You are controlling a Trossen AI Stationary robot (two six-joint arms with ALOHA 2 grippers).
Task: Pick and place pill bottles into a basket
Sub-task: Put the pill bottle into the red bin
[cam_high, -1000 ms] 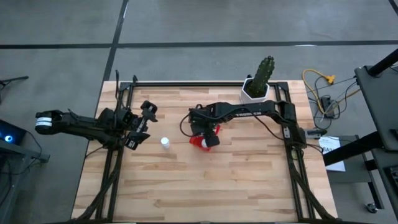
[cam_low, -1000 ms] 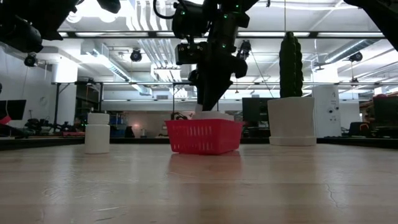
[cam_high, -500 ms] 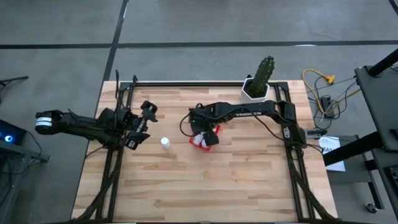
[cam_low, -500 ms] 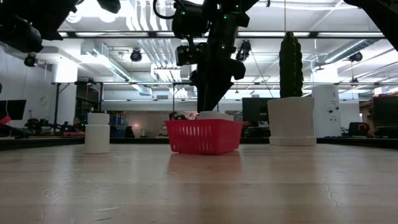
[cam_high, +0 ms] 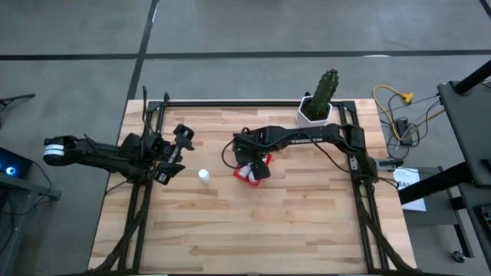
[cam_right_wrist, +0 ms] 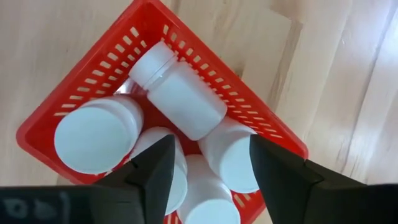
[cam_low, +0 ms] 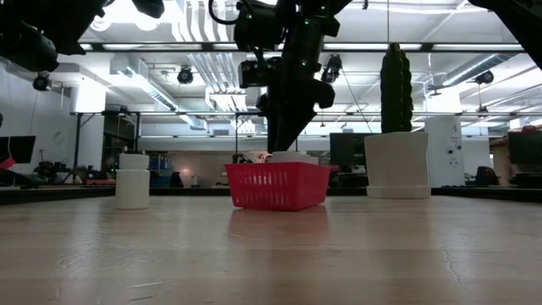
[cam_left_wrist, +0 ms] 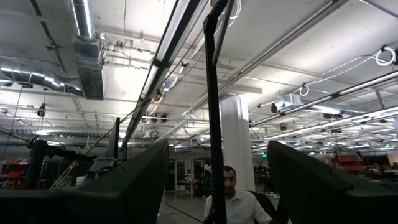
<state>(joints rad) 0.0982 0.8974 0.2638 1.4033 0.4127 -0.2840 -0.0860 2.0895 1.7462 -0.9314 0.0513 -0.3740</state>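
Right claw (cam_right_wrist: 208, 162) has kept its height, open and empty, over wooden table (cam_high: 268, 222).

Even, soft overhead light on the table (cam_high: 230, 230); ceiling lights (cam_low: 190, 21) glare in the low view, leaving the arms silhouetted; near tabletop blurred.

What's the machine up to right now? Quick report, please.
Right end effector open above basket, five pill bottles inside. Left end effector open, waiting. One bottle left on table. Nothing blocking.
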